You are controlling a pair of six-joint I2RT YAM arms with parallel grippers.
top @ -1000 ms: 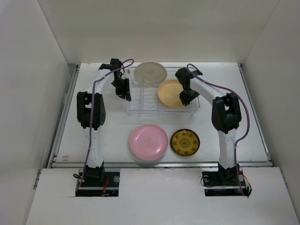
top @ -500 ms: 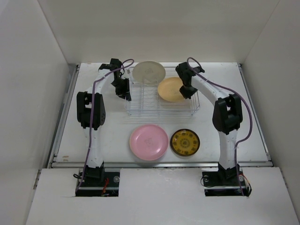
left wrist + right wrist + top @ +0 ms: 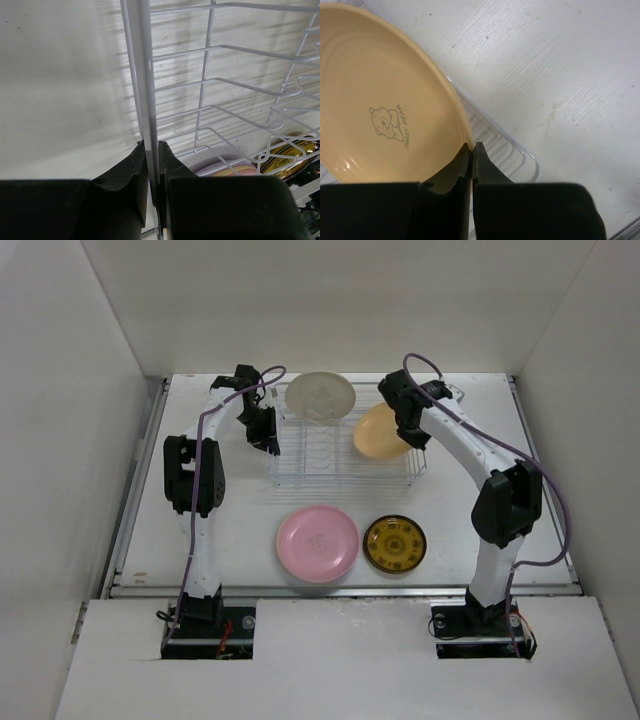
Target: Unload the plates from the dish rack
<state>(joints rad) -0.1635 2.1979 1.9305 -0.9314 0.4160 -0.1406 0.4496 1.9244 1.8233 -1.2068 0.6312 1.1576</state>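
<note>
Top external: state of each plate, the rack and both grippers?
tan-orange plate: tilted over the rack's right end, rim pinched
cream plate: leaning in the rack, far side
pink plate: flat on table
dark-yellow plate: flat on table
dish rack: left edge clamped
left gripper: shut on rack wire
right gripper: shut on tan-orange plate

**What's sitting on the white table right now**

The white table (image 3: pixel 200 540) is carrying three things directly. The silver wire dish rack (image 3: pixel 320 455) is sitting toward the far side, roughly in the middle (its bottom wires are resting flat on the surface). Nearer the front edge, a pink plate (image 3: pixel 317 543) is lying face up. A smaller dark-yellow plate (image 3: pixel 394 543) with a brown pattern is lying just beside it on the right, not touching it. Both are sitting in front of the rack, apart from it.
</note>
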